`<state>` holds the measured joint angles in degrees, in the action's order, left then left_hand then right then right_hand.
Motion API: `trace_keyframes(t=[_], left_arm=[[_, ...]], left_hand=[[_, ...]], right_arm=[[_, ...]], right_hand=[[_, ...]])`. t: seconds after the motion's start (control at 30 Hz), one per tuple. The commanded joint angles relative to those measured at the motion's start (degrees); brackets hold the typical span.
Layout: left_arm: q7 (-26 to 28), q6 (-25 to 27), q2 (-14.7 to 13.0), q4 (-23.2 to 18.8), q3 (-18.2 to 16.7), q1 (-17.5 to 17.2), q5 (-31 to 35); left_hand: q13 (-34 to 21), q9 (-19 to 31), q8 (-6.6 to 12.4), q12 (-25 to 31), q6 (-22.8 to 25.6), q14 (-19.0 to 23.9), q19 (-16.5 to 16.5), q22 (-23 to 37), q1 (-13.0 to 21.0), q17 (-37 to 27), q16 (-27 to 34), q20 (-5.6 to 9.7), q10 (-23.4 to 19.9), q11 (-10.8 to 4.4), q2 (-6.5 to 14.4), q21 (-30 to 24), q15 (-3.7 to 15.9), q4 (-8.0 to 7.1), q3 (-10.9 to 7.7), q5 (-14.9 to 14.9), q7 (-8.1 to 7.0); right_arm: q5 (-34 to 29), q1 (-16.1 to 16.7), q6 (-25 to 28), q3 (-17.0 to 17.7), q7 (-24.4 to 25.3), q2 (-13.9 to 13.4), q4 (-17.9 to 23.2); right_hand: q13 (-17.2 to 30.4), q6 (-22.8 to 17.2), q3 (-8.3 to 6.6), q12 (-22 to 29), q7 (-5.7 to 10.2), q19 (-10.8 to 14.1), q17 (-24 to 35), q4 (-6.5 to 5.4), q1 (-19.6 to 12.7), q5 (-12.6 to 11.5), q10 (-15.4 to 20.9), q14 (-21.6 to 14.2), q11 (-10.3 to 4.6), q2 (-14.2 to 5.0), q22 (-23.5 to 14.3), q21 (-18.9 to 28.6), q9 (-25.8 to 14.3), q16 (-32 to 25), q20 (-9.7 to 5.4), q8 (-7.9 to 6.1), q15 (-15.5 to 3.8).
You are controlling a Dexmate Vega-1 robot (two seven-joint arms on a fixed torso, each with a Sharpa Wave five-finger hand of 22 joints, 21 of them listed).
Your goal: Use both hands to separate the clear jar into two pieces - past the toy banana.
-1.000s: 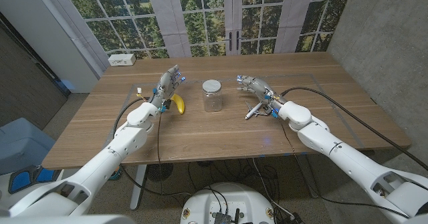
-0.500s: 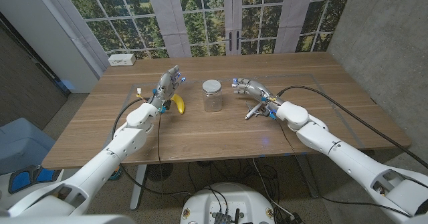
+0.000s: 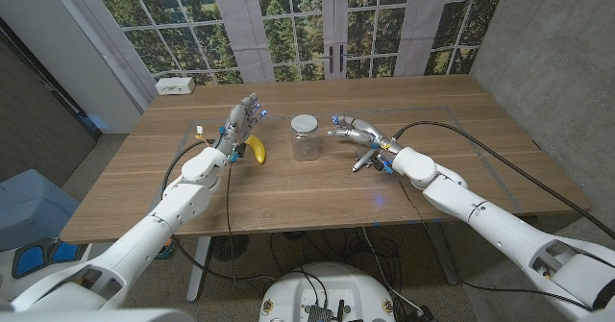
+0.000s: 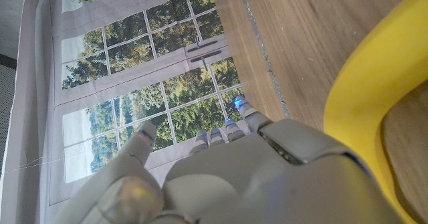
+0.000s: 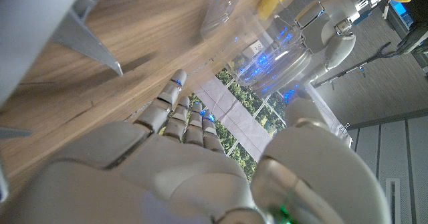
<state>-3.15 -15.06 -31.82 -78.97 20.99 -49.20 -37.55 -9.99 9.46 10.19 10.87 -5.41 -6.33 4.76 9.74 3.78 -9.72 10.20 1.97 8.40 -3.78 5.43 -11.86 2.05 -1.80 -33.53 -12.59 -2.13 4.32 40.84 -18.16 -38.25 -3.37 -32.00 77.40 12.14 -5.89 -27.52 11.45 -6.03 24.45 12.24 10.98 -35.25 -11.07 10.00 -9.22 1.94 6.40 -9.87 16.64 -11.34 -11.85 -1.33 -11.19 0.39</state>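
The clear jar with a pale lid stands upright mid-table, beyond and to the right of the yellow toy banana. My left hand hovers open just left of the banana, fingers spread; the banana curves beside that hand in the left wrist view. My right hand is open to the right of the jar, fingers pointing at it with a small gap left. In the right wrist view the jar shows just past my right hand.
A small toy plane lies under my right wrist. A white box sits at the far left corner of the table. A small yellow and white item lies left of my left arm. Windows stand behind.
My right hand has moved left toward the jar, closing most of the gap. The left hand, jar and banana have stayed in place.
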Motion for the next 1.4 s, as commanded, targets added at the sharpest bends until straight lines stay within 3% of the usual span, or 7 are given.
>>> trace_keyframes(t=[0.03,0.23,0.37,0.53,0.77,1.1,1.4], left_arm=[[-0.23,0.07,-0.21,-0.35,-0.18,-0.10,-0.27],[-0.49,0.27,-0.53,-0.80,-0.28,-0.35,-0.51],[-0.49,0.38,-0.78,-1.28,-0.45,-0.68,-0.69],[-0.33,0.45,-1.06,-1.88,-0.62,-1.10,-0.77],[-0.08,0.36,-1.33,-2.56,-0.90,-1.62,-0.89],[0.08,0.72,-1.68,-3.22,-1.03,-1.93,-0.96],[-0.11,1.18,-1.70,-2.97,-0.87,-1.49,-0.99]], left_hand=[[-0.10,0.26,0.27,0.15,-0.07,0.15,0.42,0.22,-0.57,-0.25,0.23,0.41,-0.19,-0.18,1.96,0.17,1.56,0.06,-0.06,-0.50,0.00],[-0.10,0.27,0.25,0.14,-0.07,0.28,0.59,0.22,-0.66,-0.25,0.25,0.28,-0.22,-0.27,1.91,0.15,1.55,0.05,-0.04,-0.51,-0.01],[-0.10,0.27,0.25,0.17,-0.02,0.38,0.75,0.22,-0.73,-0.25,0.27,0.13,-0.32,-0.24,1.87,0.13,1.59,0.05,-0.03,-0.51,0.04],[-0.10,0.27,0.23,0.16,-0.02,0.51,0.89,0.22,-0.82,-0.25,0.29,0.07,-0.38,-0.26,1.80,0.12,1.65,0.07,-0.01,-0.52,0.07],[-0.10,0.27,0.22,0.22,-0.01,0.71,1.08,0.22,-0.90,-0.25,0.32,-0.03,-0.60,-0.28,1.74,0.11,1.61,0.09,0.00,-0.53,0.06],[-0.10,0.28,0.22,0.25,0.05,0.98,1.39,0.22,-1.02,-0.24,0.36,-0.09,-0.82,-0.28,1.66,0.07,1.71,0.11,0.01,-0.55,0.10],[-0.10,0.28,0.22,0.31,0.09,1.41,1.73,0.22,-1.12,-0.23,0.44,-0.22,-1.12,-0.19,1.55,0.02,1.61,0.16,0.03,-0.56,0.30]], right_arm=[[-4.25,-1.23,0.36,-2.31,1.47,0.74,-0.92],[-6.57,-1.43,0.15,-3.12,3.36,1.49,-1.48],[-8.04,-1.65,0.15,-3.73,4.43,2.01,-1.84],[-9.98,-2.01,0.28,-4.58,5.74,2.73,-2.32],[-11.25,-2.73,1.47,-5.53,6.43,3.88,-3.05],[-10.69,-3.88,2.78,-6.57,5.84,5.46,-5.06],[-9.34,-4.75,1.88,-7.15,5.70,6.96,-8.45]], right_hand=[[0.18,0.69,0.07,-0.13,0.05,0.53,-0.13,-0.12,-1.03,-0.57,-0.43,0.09,-0.26,0.95,-0.15,-0.31,-0.21,0.16,0.55,-0.43,-0.05],[0.26,1.08,0.98,-0.03,0.98,-0.59,-0.32,-0.72,-1.44,-1.25,-0.55,0.72,-1.83,2.45,-0.21,-1.22,-0.32,0.33,2.42,-0.51,0.89],[0.30,1.36,1.54,-0.08,1.07,-0.87,-0.34,-1.00,-1.27,-1.57,-0.83,1.34,-2.09,3.00,-0.24,-1.53,-0.36,0.49,2.34,-0.49,0.15],[0.32,1.78,2.05,-0.18,1.09,-1.25,-0.36,-1.17,-1.17,-1.87,-1.21,1.44,-1.81,3.38,-0.26,-1.83,-0.39,0.45,2.23,-0.40,0.17],[0.41,2.47,3.38,-0.26,1.33,-3.23,-0.28,-1.70,-0.94,-2.85,-2.03,2.41,-1.77,3.53,-0.37,-3.05,-0.50,0.48,5.91,-0.43,0.27],[0.56,3.80,3.94,-0.47,1.31,-3.82,-0.15,-1.54,-2.40,-3.92,-3.66,3.69,-1.87,3.11,-0.47,-3.62,-0.60,0.54,6.60,-0.25,0.35],[0.75,4.55,5.17,-0.27,1.12,-5.81,0.30,-2.49,-1.28,-4.49,-4.22,4.54,-1.72,2.90,-0.60,-4.53,-0.67,0.30,7.81,-0.17,1.09]])
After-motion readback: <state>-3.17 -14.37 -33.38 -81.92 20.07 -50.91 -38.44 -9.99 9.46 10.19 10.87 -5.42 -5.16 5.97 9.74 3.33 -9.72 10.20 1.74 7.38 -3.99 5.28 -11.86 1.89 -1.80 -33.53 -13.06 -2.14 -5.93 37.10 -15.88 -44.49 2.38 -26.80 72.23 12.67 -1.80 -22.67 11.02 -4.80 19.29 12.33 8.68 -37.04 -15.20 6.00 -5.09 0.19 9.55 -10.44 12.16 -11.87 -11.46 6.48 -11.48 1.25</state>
